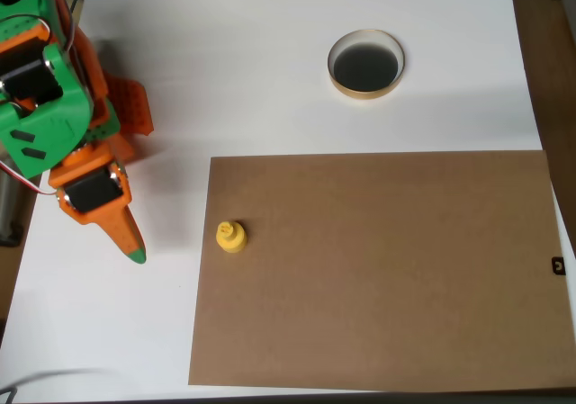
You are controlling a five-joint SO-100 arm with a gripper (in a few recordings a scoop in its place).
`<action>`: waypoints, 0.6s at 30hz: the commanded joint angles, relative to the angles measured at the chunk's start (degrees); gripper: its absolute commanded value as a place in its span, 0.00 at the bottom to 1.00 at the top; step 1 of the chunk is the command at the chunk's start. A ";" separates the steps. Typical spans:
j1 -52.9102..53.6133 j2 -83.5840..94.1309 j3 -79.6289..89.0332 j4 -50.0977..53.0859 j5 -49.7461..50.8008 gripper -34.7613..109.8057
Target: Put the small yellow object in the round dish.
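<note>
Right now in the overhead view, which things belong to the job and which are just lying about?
Part of the job:
- small yellow object, upright on the brown sheet near its left edge
- round dish, on the white table above the sheet, nothing in it
- gripper, left of the yellow object, not touching it

Just there:
- brown sheet
- white table

- White table (270, 80), seen from overhead.
- Brown cardboard sheet (387, 269) lying flat across the lower right part of the table.
- Round dish (335, 78) resting on bare white surface, just above the sheet's top edge.
- Small yellow object (231, 236) upright on the sheet near its left edge.
</note>
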 commanded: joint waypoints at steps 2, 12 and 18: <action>0.53 0.88 -1.14 1.05 -0.44 0.24; 1.14 0.88 -1.49 2.02 2.11 0.25; 12.30 1.41 -3.60 0.18 2.99 0.29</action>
